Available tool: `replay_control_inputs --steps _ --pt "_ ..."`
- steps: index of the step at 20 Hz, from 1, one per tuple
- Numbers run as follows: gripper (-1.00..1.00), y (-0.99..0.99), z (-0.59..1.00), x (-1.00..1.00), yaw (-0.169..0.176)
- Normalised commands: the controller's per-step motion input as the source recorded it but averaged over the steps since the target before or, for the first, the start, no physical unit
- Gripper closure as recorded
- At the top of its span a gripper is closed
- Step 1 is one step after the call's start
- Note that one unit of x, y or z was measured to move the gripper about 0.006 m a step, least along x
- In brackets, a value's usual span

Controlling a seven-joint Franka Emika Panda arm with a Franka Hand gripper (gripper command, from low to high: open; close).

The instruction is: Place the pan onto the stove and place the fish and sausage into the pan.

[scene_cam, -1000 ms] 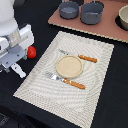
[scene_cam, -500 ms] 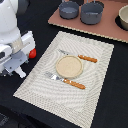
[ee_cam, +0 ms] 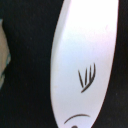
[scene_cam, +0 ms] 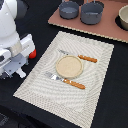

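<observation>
Wrist view is filled by the white fish [ee_cam: 85,60] lying on the dark counter [ee_cam: 30,100] directly beneath my claw, which is wide open, so I judge the fish pickup is in hand, calling next for a descent and a pinch across its body.

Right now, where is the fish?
The fish fills the wrist view, lying on the black surface directly under the camera; the exterior view shows only one end of it, the arm covering the rest.
</observation>
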Motion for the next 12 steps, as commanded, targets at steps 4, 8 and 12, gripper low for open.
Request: replay_control_inputs --steps 4,8,12 --pt "1.0 -0.13 -0.28 0.05 -0.003" --pt "1.0 -0.09 -0.11 0.08 -0.001" --pt "1.0 0.0 0.48 0.06 -0.012"
